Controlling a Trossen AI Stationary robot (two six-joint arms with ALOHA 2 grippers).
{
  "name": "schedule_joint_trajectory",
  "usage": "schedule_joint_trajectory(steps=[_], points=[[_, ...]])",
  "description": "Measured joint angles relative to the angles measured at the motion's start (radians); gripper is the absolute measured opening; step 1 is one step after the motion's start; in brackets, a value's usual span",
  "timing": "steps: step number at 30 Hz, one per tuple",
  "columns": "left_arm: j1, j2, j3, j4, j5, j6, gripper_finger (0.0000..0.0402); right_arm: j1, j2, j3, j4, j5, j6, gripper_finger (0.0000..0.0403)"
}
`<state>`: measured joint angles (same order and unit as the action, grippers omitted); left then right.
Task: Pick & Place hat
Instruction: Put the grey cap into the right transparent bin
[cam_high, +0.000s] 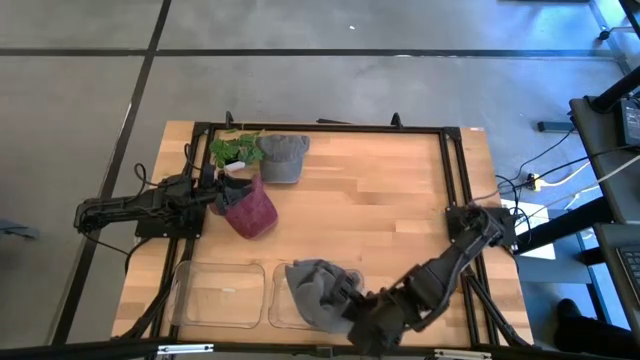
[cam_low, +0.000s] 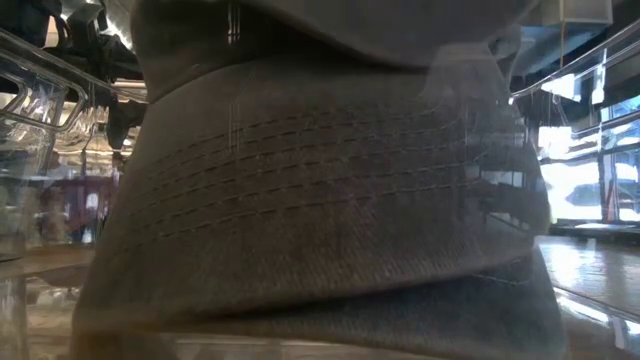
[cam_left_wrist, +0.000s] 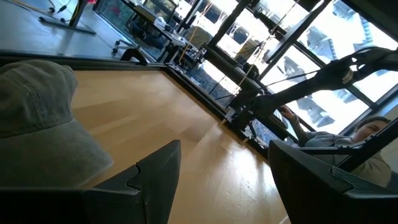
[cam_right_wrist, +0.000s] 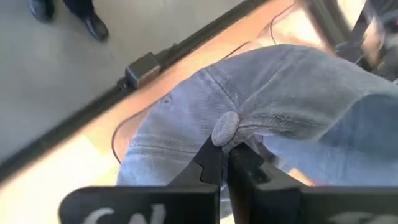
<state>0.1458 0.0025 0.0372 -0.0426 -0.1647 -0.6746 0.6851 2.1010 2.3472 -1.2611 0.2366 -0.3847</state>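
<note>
A grey hat (cam_high: 312, 288) is at the table's near edge, over the right one of two clear containers (cam_high: 285, 318). It fills the low view as the grey hat (cam_low: 320, 190) and shows in the right wrist view as the grey hat (cam_right_wrist: 267, 99). My right gripper (cam_high: 350, 297) (cam_right_wrist: 229, 163) is shut on it. My left gripper (cam_high: 222, 192) (cam_left_wrist: 224, 171) is open at the table's left side, beside a maroon hat (cam_high: 250, 210). A second grey hat (cam_high: 283, 156) (cam_left_wrist: 37, 124) lies on the table's far part. My right gripper pinches a fold of the crown cloth right beside the top button (cam_right_wrist: 225, 127), between its two fingertips (cam_right_wrist: 211, 163). The fingers come slanting from the table's right. The hat sags below them and its lower part (cam_low: 320, 310) sits behind the clear container's wall.
A leafy green plant (cam_high: 235, 150) stands at the far left, next to the second grey hat. The left clear container (cam_high: 220, 293) is at the near edge. A black frame (cam_high: 445, 170) borders the table. A person (cam_left_wrist: 367, 137) sits beyond the table.
</note>
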Motion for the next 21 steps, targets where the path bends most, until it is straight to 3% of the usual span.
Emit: schedule_joint_trajectory(steps=[6, 21], points=[[0.000, 0.000, 0.000, 0.001, -0.018, 0.000, 0.0235, 0.001, 0.000, 0.000, -0.005, -0.040, -0.061, 0.0010], [0.000, 0.000, 0.000, 0.001, -0.011, -0.001, 0.0235, -0.110, 0.115, -0.001, 0.012, -0.097, 0.085, 0.0014]])
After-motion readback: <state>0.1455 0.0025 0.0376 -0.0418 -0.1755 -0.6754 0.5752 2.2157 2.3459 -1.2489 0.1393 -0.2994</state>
